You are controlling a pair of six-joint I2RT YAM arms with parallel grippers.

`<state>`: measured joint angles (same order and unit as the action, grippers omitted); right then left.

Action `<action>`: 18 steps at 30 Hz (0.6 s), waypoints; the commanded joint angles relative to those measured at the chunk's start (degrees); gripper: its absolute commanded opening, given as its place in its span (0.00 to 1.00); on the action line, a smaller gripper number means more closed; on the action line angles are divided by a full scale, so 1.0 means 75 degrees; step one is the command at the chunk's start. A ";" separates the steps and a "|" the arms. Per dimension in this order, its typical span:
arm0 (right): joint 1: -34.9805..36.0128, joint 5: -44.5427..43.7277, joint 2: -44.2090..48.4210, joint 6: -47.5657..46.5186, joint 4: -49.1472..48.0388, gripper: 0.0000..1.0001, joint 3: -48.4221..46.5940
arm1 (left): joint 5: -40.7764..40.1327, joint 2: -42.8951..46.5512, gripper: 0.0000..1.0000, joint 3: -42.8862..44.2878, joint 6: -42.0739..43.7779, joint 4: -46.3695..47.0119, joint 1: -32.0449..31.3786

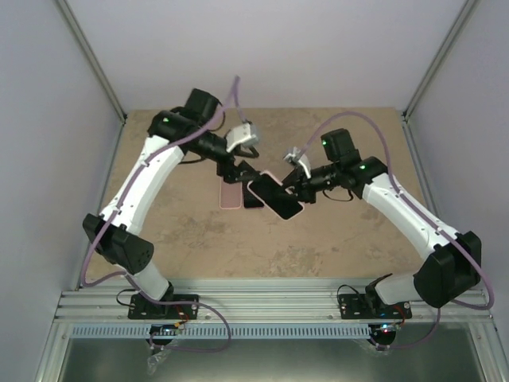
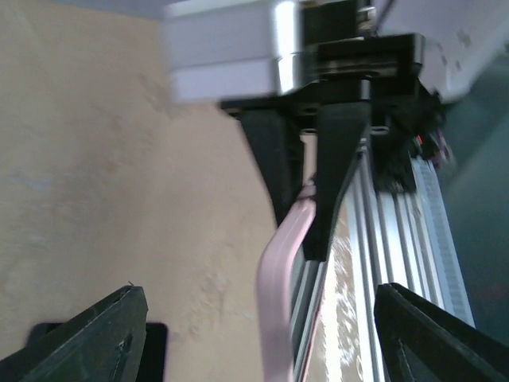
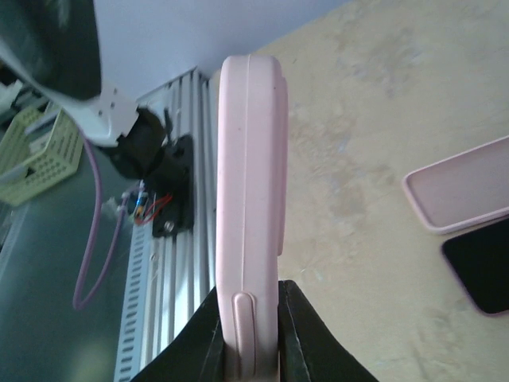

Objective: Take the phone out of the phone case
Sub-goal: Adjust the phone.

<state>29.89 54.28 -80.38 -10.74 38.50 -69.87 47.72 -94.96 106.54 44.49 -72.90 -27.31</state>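
A phone in a pink case (image 1: 276,199) is held above the table, dark screen up. My right gripper (image 1: 297,189) is shut on its right end. In the right wrist view the cased phone (image 3: 248,159) stands edge-on, clamped between the black fingers of the right gripper (image 3: 248,301). My left gripper (image 1: 241,170) is at the phone's other end. In the left wrist view the left gripper (image 2: 262,334) is wide open, and the pink case edge (image 2: 278,294) runs between its fingers (image 2: 103,334) without touching them.
An empty pink case (image 1: 230,195) and a bare black phone (image 1: 252,196) lie on the tan table below the grippers; both also show in the right wrist view, the case (image 3: 461,187) and the phone (image 3: 481,270). An aluminium rail (image 1: 270,306) runs along the near edge.
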 commanded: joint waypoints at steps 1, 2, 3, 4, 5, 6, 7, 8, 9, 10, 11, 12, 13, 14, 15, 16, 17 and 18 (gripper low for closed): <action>-0.0609 0.0976 0.0488 0.1271 -0.1628 0.01 -0.0297 | 0.1313 0.0462 0.82 -0.0170 -0.2120 0.2025 0.0865; -0.0768 0.1093 0.0528 0.1753 -0.2156 0.01 -0.0310 | 0.1560 0.0583 0.82 -0.0400 -0.2941 0.2666 0.1156; -0.0967 0.1195 0.0574 0.2148 -0.2605 0.01 -0.0308 | 0.1754 0.0730 0.82 -0.0763 -0.3693 0.3423 0.1363; -0.1115 0.1286 0.0618 0.2554 -0.3045 0.01 -0.0284 | 0.1932 0.0933 0.82 -0.1149 -0.4474 0.4263 0.1537; -0.1248 0.1354 0.0642 0.2925 -0.3522 0.01 -0.0263 | 0.2026 0.1148 0.82 -0.1666 -0.5294 0.5224 0.1689; -0.1359 0.1379 0.0659 0.3283 -0.3924 0.01 -0.0258 | 0.1969 0.1404 0.82 -0.2210 -0.6100 0.6135 0.1773; -0.1467 0.1401 0.0659 0.3580 -0.4270 0.01 -0.0278 | 0.1871 0.1675 0.82 -0.2688 -0.6773 0.7069 0.1821; -0.1563 0.1437 0.0643 0.3907 -0.4596 0.01 -0.0321 | 0.1778 0.1936 0.82 -0.3209 -0.7339 0.7882 0.1835; -0.1640 0.1451 0.0621 0.4226 -0.4902 0.00 -0.0353 | 0.1653 0.2186 0.82 -0.3683 -0.7866 0.8616 0.1836; -0.1712 0.1447 0.0600 0.4593 -0.5310 0.01 -0.0357 | 0.1630 0.2396 0.82 -0.4148 -0.8447 0.9423 0.1837; -0.1757 0.1449 0.0570 0.4969 -0.5692 0.01 -0.0347 | 0.1629 0.2577 0.82 -0.4580 -0.8924 1.0101 0.1837; -0.1785 0.1426 0.0544 0.5274 -0.5993 0.01 -0.0358 | 0.1586 0.2725 0.81 -0.4909 -0.9391 1.0868 0.1831; -0.1793 0.1403 0.0501 0.5572 -0.6268 0.01 -0.0380 | 0.1544 0.2796 0.79 -0.5204 -0.9758 1.1182 0.1832; -0.1794 0.1400 0.0443 0.5867 -0.6541 0.01 -0.0395 | 0.1469 0.2842 0.78 -0.5451 -1.0091 1.1700 0.1826; -0.1794 0.1409 0.0395 0.6148 -0.6837 0.01 -0.0385 | 0.1369 0.2876 0.78 -0.5667 -1.0438 1.2080 0.1825; -0.1794 0.1405 0.0354 0.6452 -0.7125 0.01 -0.0373 | 0.1337 0.2886 0.77 -0.5906 -1.0821 1.2542 0.1809; -0.1794 0.1400 0.0303 0.6749 -0.7408 0.01 -0.0332 | 0.1313 0.2887 0.76 -0.6214 -1.1279 1.3045 0.1763; -0.1794 0.1399 0.0273 0.7080 -0.7747 0.01 -0.0266 | 0.1266 0.2910 0.76 -0.6429 -1.1626 1.3514 0.1675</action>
<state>16.56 62.85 -77.67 29.06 -4.25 -70.46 58.22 -74.00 63.96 -25.06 5.91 -13.67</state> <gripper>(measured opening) 0.120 0.766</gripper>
